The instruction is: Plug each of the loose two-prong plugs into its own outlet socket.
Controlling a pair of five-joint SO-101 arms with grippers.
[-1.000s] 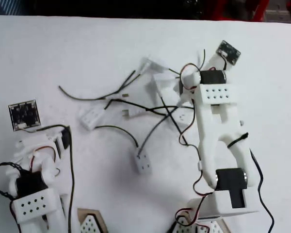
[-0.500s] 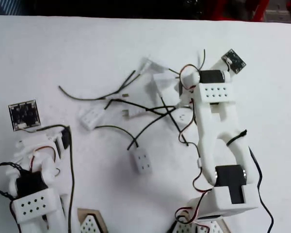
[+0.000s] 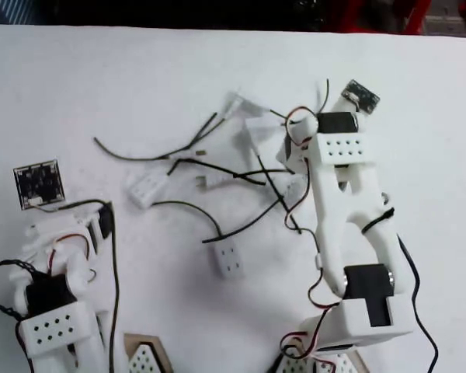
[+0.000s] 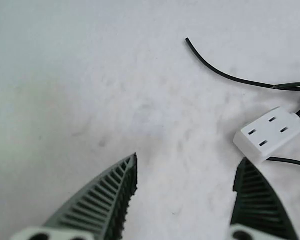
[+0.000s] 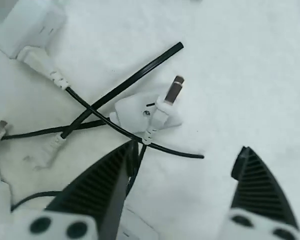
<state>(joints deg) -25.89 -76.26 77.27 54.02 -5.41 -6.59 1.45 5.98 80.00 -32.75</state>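
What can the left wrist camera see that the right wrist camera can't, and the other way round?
Left wrist view: a white outlet socket block lying slots up, with a loose black cord end nearby, beyond the open left gripper.
Right wrist view: a two-prong plug resting across a white block, black cords crossing, and another white connector, beyond the open right gripper.
Shared: the white table, black cords, and dark ribbed fingers spread apart.
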